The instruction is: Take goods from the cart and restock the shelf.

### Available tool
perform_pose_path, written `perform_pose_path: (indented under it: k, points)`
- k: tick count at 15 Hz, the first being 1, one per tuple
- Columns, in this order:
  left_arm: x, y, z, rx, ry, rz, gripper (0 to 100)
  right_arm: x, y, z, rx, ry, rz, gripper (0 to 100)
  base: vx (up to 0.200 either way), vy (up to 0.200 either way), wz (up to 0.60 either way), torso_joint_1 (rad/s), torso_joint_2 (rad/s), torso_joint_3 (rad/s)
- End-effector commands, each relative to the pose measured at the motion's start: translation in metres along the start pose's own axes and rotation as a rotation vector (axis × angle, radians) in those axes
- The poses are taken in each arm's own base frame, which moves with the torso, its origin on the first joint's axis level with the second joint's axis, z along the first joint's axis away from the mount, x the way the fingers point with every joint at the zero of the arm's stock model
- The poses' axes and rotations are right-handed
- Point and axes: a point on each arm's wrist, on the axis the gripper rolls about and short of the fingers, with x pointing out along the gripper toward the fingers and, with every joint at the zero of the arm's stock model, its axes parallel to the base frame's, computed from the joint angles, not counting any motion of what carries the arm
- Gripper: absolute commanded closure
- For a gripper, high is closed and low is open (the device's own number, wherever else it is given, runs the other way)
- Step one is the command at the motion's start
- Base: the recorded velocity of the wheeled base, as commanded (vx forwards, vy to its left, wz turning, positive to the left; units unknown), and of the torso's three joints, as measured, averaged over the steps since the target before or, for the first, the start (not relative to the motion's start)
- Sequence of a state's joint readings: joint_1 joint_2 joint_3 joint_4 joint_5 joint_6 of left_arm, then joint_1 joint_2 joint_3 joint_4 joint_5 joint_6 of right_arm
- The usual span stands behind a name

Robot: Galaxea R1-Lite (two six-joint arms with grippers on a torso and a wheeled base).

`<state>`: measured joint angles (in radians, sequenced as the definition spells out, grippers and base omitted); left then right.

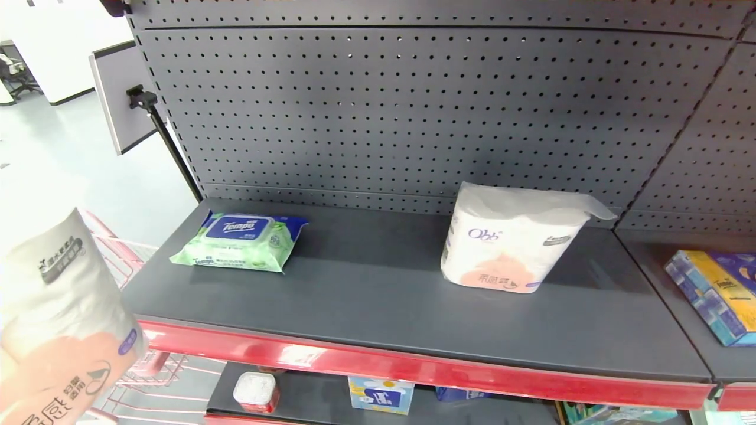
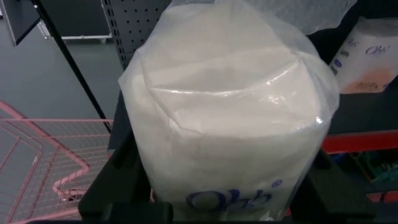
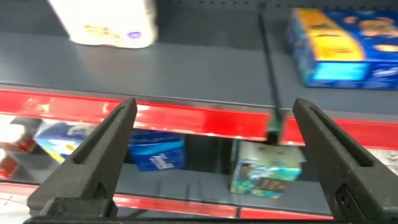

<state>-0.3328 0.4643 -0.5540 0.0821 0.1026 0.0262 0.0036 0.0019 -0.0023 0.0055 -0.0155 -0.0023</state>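
Note:
A plastic-wrapped toilet paper pack hangs at the lower left, over the pink cart and short of the shelf's red front edge. My left gripper is shut on this pack, with a dark finger on each side of it. On the grey shelf stands a matching toilet paper pack, right of the middle. My right gripper is open and holds nothing, level with the red shelf edge, below that shelf pack.
A green wet wipes pack lies at the shelf's left. A blue and yellow tissue box lies on the neighbouring shelf to the right. The lower shelf holds a jar and small boxes. Perforated panel backs the shelf.

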Motion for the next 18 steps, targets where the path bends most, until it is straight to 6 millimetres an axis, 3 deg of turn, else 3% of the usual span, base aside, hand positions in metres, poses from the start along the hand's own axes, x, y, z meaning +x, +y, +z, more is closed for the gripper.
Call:
perform_pose_path:
  k: [1, 5, 6, 8, 9, 10, 11, 12, 13, 16, 18]
  points:
    - [0.000, 0.000, 0.000, 0.002, 0.002, 0.000, 100, 0.000, 0.000, 0.000, -0.001, 0.004, 0.001, 0, 0.000, -0.200, 0.00, 0.002, 0.01, -0.007]
    - [0.001, 0.000, 0.000, 0.002, 0.005, 0.000, 100, -0.001, 0.000, 0.002, -0.010, -0.013, -0.002, 0, 0.000, -0.150, 0.00, 0.003, 0.00, 0.001]
    - [0.001, 0.000, 0.000, 0.003, 0.003, 0.000, 100, 0.002, 0.000, 0.060, -0.010, -0.024, 0.007, 0, 0.000, 0.000, 0.00, 0.000, 0.00, 0.000]
    - [0.001, 0.000, -0.001, 0.004, 0.006, 0.000, 100, 0.035, 0.001, 0.139, 0.070, -0.010, 0.026, 0, 0.000, 0.000, 0.00, 0.000, 0.00, 0.000]
    - [0.003, -0.001, -0.001, 0.004, 0.013, -0.014, 100, 0.063, 0.004, 0.163, 0.071, 0.047, 0.125, 0, 0.000, 0.000, 0.00, 0.000, 0.00, 0.000]
    - [0.004, -0.001, -0.001, 0.005, 0.016, -0.022, 100, 0.077, 0.008, 0.164, 0.068, 0.093, 0.188, 0, 0.000, 0.000, 0.00, 0.000, 0.00, 0.000]
    - [0.006, -0.001, 0.000, 0.003, 0.021, -0.023, 100, 0.116, 0.015, 0.168, 0.071, 0.180, 0.237, 0, 0.000, 0.000, 0.00, 0.000, 0.00, 0.000]
    - [0.008, -0.001, 0.001, 0.004, 0.030, -0.028, 100, 0.138, 0.018, 0.164, 0.067, 0.215, 0.251, 0, 0.000, 0.000, 0.00, 0.000, 0.00, 0.000]
    - [0.012, -0.002, 0.004, 0.004, 0.034, -0.048, 100, 0.163, 0.031, 0.155, 0.067, 0.243, 0.394, 0, 0.000, 0.000, 0.00, 0.000, 0.00, 0.000]
    - [0.022, -0.004, 0.009, -0.006, 0.059, -0.089, 100, 0.206, 0.043, 0.136, 0.038, 0.299, 0.636, 0, 0.000, 0.000, 0.00, 0.000, 0.00, 0.000]
    - [0.025, -0.004, 0.009, 0.001, 0.070, -0.091, 100, 0.224, 0.041, 0.122, 0.029, 0.346, 0.756, 0, 0.000, 0.000, 0.00, 0.000, 0.00, 0.000]
